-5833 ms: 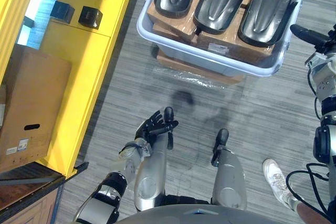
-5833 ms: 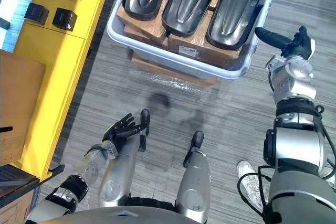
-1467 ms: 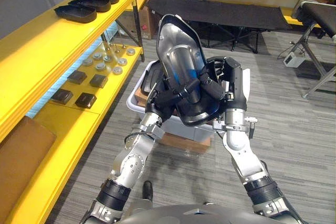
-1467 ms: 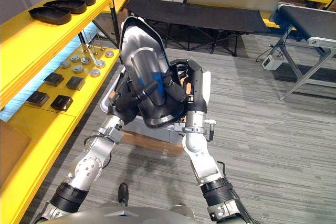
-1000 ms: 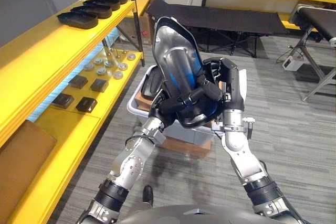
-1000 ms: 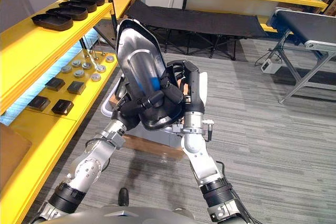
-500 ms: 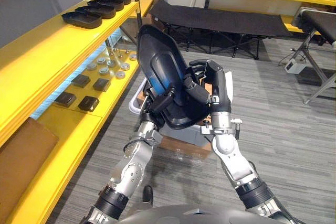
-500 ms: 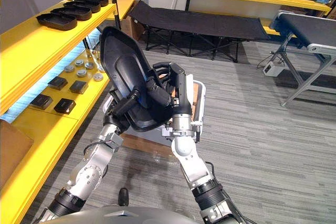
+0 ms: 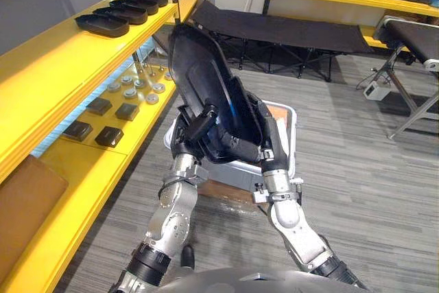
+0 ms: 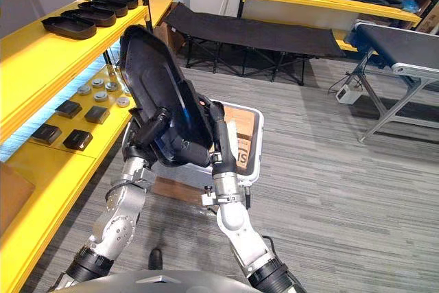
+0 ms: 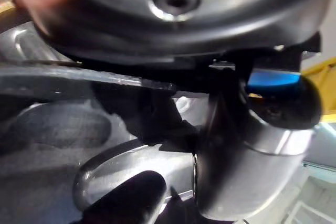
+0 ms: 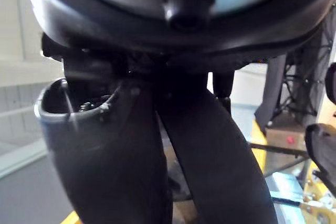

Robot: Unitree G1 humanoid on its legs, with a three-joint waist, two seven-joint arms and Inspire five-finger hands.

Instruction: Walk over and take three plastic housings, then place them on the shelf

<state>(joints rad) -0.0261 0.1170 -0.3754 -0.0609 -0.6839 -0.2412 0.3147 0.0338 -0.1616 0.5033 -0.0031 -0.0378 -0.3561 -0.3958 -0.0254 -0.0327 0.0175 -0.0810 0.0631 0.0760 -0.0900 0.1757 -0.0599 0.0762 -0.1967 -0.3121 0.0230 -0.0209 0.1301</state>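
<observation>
I hold one black plastic housing [image 9: 199, 77] up in front of me, standing steeply on end with its dark inner side toward me. My left hand [image 9: 200, 126] grips its lower edge, thumb curled over the inner side. Behind the housing's right edge stands my right hand [image 9: 266, 132], fingers straight [image 12: 210, 145] and lying against it. The grey bin [image 9: 294, 136], lined with cardboard, sits on the floor below and behind the housing. Several more housings [image 9: 103, 24] lie in a row on the yellow shelf's top board [image 9: 55, 66] to my left.
The lower yellow shelf board carries small black blocks [image 9: 103, 135] and metal discs [image 9: 137, 87], with a cardboard box [image 9: 27, 204] nearer me. A black folding cot [image 9: 288, 31] stands beyond the bin. A metal-legged table [image 9: 415, 39] is at the right. Grey floor lies open to the right.
The housing has swung left toward the shelf, its inside still toward me. My right hand's fingers are opening; my left has closed on the lower edge.
</observation>
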